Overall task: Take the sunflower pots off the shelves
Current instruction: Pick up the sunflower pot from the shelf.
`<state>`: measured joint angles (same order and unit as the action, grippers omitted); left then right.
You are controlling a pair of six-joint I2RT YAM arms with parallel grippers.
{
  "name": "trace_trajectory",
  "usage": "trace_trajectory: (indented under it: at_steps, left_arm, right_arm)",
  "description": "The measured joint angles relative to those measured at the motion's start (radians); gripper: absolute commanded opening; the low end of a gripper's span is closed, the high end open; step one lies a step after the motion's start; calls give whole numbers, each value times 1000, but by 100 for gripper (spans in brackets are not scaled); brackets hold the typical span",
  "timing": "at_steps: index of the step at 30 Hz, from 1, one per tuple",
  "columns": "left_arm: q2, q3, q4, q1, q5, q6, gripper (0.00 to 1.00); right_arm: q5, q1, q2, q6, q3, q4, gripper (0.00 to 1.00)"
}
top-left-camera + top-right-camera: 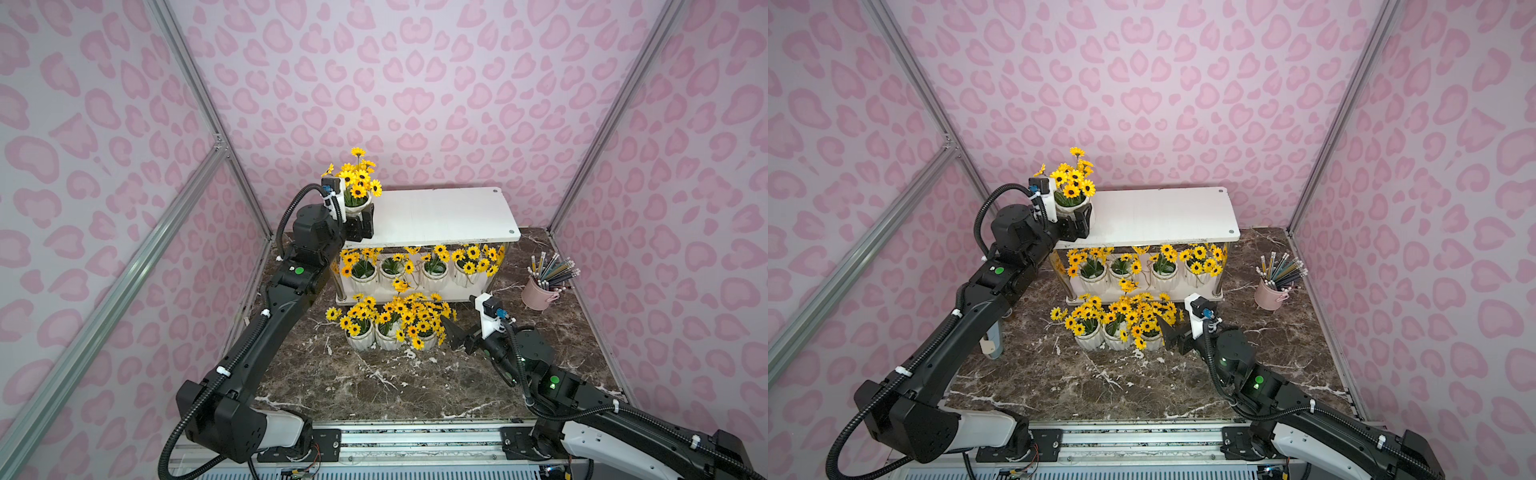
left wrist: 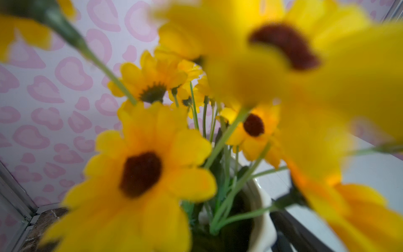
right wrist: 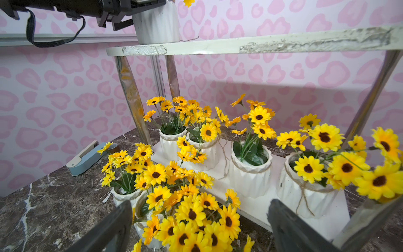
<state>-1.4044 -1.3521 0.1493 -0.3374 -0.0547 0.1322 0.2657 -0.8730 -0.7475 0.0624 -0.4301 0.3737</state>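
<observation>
Sitting at the open left hand (image 1: 360, 221): one sunflower pot (image 1: 356, 206).

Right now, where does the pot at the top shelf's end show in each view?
Top views: in both, the pot is at the left end of the top shelf.
Left wrist: close up, its white rim shows under blurred flowers.
Right wrist: its white body is above the shelf's corner, flowers cut off.
Shared landmark: the top shelf's white board.
</observation>
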Motion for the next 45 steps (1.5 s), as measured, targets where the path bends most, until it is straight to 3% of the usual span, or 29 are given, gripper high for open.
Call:
trace_trajectory:
  at_steps: [24, 26, 39, 45]
  left_arm:
    - [-81, -24, -68, 0, -10, -11, 98]
    - [-82, -20, -70, 0, -14, -10, 93]
    - [-79, -19, -71, -1, -21, -19, 3]
    - [-61, -21, -42, -1, -23, -19, 4]
  right_arm:
    - [-18, 2, 3, -11, 13, 5, 99]
    - [-18, 2, 3, -11, 14, 3, 99]
    - [-26, 2, 13, -19, 19, 6, 99]
    - [-25, 2, 14, -19, 20, 6, 99]
